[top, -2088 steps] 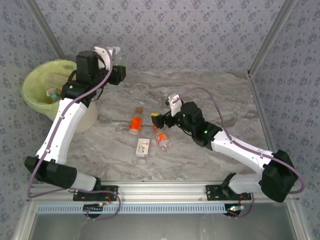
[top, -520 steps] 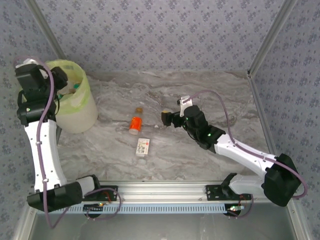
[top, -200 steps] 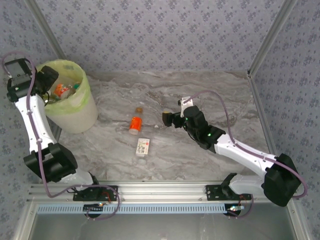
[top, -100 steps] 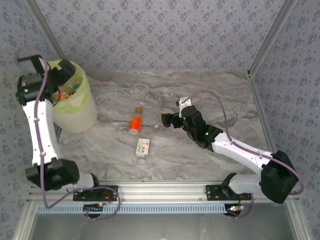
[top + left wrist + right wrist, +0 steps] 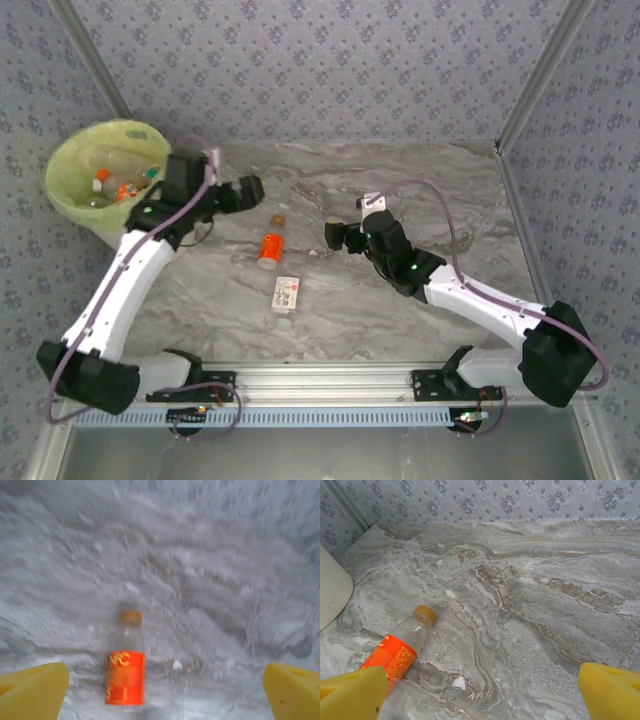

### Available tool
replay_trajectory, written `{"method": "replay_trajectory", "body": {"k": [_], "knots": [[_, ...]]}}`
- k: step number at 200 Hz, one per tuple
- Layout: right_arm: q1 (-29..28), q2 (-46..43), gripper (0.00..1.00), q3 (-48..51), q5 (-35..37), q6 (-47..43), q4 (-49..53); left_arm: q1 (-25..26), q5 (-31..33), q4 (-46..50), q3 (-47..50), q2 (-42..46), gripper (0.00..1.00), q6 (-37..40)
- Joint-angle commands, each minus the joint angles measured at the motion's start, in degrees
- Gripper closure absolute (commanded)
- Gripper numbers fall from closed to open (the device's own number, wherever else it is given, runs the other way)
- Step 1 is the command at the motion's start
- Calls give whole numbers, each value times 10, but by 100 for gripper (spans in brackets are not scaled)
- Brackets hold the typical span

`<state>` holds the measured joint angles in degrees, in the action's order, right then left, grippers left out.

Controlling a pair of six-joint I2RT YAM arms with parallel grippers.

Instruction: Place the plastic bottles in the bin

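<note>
Orange-labelled plastic bottle (image 5: 270, 248) lies sideways on the desk (image 5: 420, 180), well apart from the bin (image 5: 52, 185). Left fingers (image 5: 30, 690) and right fingers (image 5: 350, 692) gape empty. Likely light, squashy, rolling: pinch across its label.

orange-labelled bottle (image 5: 270, 247), yellow-green bin (image 5: 62, 165), grey-marbled table (image 5: 430, 190)

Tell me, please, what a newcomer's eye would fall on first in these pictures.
The orange-labelled bottle lying on its side in the middle of the marbled table stands out, with a white-labelled bottle just nearer the arms. At the far left stands the round bin, lined with a yellow-green bag and holding several bottles. The left gripper and right gripper both hang open near the orange one.
</note>
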<state>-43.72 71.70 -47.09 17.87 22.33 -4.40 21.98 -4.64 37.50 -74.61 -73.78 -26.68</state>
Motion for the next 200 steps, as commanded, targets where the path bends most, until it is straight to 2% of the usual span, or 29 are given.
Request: {"method": "replay_trajectory", "body": {"k": [1, 22, 62, 100, 124, 160, 200], "knots": [[4, 2, 0, -13, 21, 21, 19, 33, 52, 10, 7, -64, 1, -21], [3, -3, 0, -12, 23, 25, 30, 36, 52, 10, 11, -133, 1, -25], [4, -20, 0, 1, 35, 35, 44, 37, 40, 32, -23, -257, 9, -10], [5, -29, 0, 9, 44, 40, 49, 37, 18, 37, -40, -336, 20, 13], [4, -29, 0, 9, 45, 43, 51, 38, 20, 27, -41, -365, 24, 16], [5, -28, 0, 8, 45, 43, 52, 38, 15, 17, -38, -385, 38, 16], [6, -28, 0, 7, 44, 40, 53, 38, 29, 17, -34, -347, 47, 23]]}}
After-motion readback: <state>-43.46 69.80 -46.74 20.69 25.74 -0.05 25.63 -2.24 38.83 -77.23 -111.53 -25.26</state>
